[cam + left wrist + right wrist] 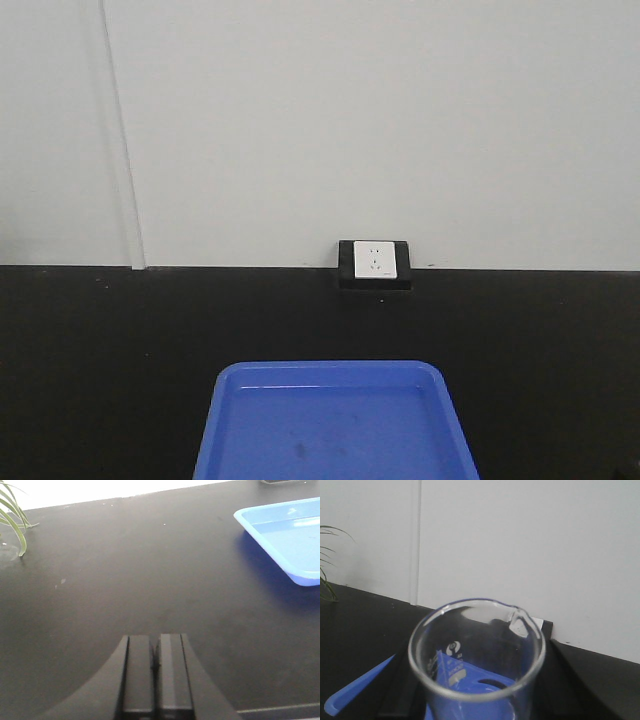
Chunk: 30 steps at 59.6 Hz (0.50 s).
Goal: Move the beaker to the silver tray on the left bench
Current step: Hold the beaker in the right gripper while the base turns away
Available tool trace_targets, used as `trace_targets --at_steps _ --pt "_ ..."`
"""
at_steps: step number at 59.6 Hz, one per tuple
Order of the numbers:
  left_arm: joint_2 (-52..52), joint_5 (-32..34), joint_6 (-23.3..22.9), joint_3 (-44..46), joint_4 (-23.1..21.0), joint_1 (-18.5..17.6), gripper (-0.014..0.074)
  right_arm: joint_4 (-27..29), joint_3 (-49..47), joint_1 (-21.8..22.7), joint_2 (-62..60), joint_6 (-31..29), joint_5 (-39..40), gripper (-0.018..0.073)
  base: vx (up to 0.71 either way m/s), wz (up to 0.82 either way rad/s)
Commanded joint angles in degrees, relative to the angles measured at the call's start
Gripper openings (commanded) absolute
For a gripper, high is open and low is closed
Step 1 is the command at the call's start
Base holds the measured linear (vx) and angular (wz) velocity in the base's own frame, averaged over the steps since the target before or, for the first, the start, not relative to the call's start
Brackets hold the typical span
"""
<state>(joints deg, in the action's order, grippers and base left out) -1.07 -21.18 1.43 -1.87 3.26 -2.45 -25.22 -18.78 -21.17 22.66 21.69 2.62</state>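
On the far left, thin green plant leaves [12, 515] droop over the edge of the matte black counter [150, 580], well apart from everything else. Next comes the left tool [155, 645], low over bare counter, its two dark fingers [137, 675] pressed together with nothing between them. To its right, in the left wrist view, lies a shallow blue plastic tray [267, 547] with rounded corners, flat on the counter and casting a shadow along its near side. From the front we see this tray's far rim [330, 366] in the middle. Behind it, a white wall socket in a black box [374, 262] sits where the counter meets the plain white wall [350, 120].

On the right, the small clear glass beaker [477, 650] with a flared rim fills the right wrist view. It stands upright, spout toward the wall, white printed marks on its side. The right tool [477, 700] is clamped on it, with dark fingers [400, 680] flanking its wall. The beaker hangs short of the blue tray, which shows through the glass.
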Motion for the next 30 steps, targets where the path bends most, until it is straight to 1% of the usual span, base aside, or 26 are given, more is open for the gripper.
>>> trace_targets --at_steps 1,15,30 --pt "-0.41 4.29 -0.1 -1.14 -0.15 -0.45 0.0001 0.12 -1.76 0.21 0.27 -0.38 4.19 -0.0011 -0.04 -0.01" --pt "-0.41 4.29 -0.1 -1.14 -0.15 -0.45 0.0001 0.12 -1.76 0.21 0.27 -0.38 4.19 -0.0011 -0.09 -0.03" --pt "-0.41 4.29 -0.1 -1.14 -0.15 -0.45 0.0001 0.12 -1.76 0.21 0.27 -0.38 4.19 -0.0011 -0.2 0.06"
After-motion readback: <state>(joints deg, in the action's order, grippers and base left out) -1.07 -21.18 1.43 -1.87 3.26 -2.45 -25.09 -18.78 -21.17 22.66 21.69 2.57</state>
